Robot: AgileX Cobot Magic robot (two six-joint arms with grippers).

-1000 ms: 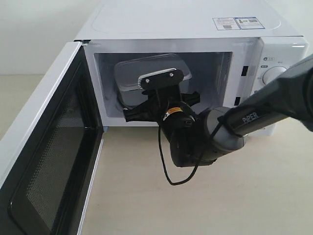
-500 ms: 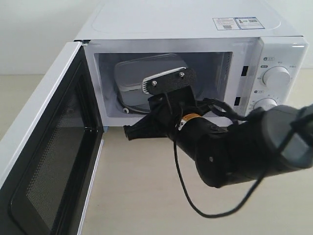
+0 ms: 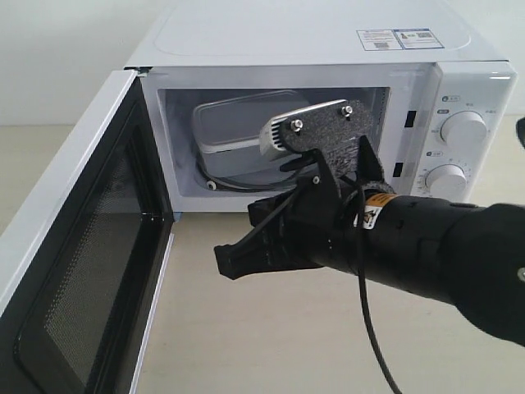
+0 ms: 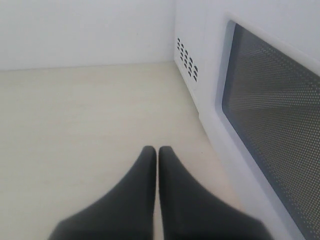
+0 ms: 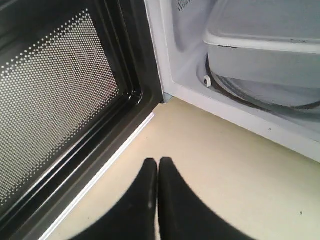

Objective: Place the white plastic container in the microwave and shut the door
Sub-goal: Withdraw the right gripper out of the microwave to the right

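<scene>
The white plastic container [image 3: 234, 123] [image 5: 265, 45] rests inside the open microwave [image 3: 328, 41] on the turntable. The door [image 3: 82, 271] [image 5: 55, 105] stands swung wide to the left, its black mesh inner face showing. My right gripper [image 3: 230, 263] [image 5: 158, 162] is shut and empty, hovering over the table just in front of the microwave's opening, tips pointing toward the door. My left gripper [image 4: 157, 150] is shut and empty, low over the table beside the door's [image 4: 270, 110] outer window side; it does not appear in the exterior view.
The right arm's black body [image 3: 426, 254] fills the space in front of the dial panel [image 3: 463, 127]. Beige table [image 3: 246, 345] lies between door and arm. A white wall [image 4: 85, 30] backs the table.
My right gripper has pulled back out of the microwave cavity toward the front and upward, leaving the container inside. The arm has swung closer to the camera.
</scene>
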